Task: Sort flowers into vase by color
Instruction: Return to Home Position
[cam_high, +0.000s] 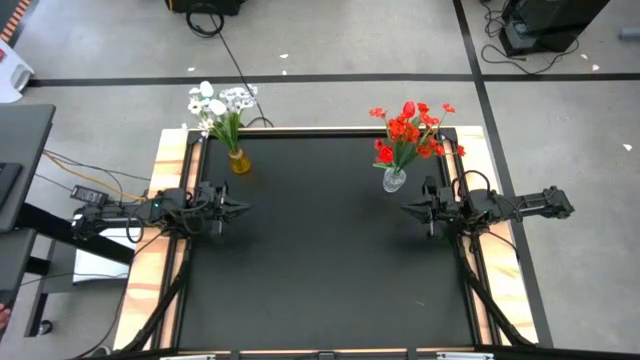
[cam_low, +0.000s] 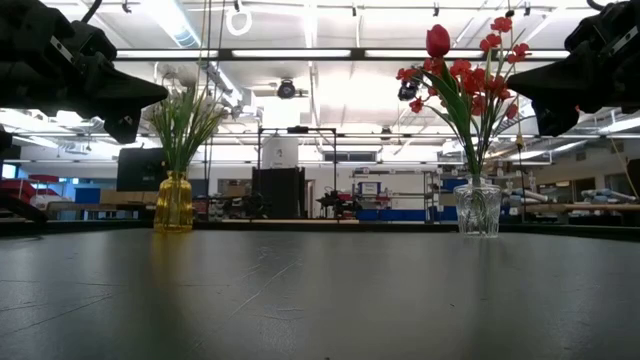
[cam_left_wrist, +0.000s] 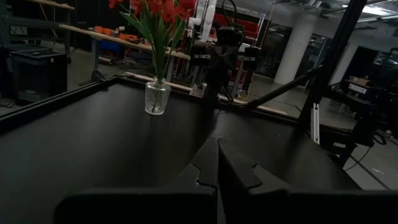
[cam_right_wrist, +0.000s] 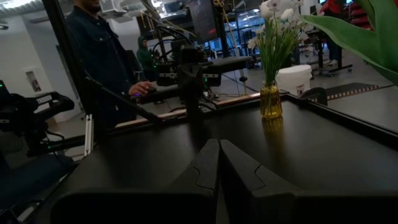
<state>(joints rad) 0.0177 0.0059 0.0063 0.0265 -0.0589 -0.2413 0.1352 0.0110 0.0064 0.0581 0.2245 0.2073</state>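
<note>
High view: left arm (cam_high: 185, 206), right arm (cam_high: 472, 206) at opposite edges, jaws together.

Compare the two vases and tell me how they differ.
The yellow vase is amber and slim; the clear vase is colourless glass and wider. The yellow vase holds white flowers; the clear vase holds red flowers. In the high view, the yellow vase stands on the left and the clear vase on the right. Both stand upright near the far edge of the table.
</note>
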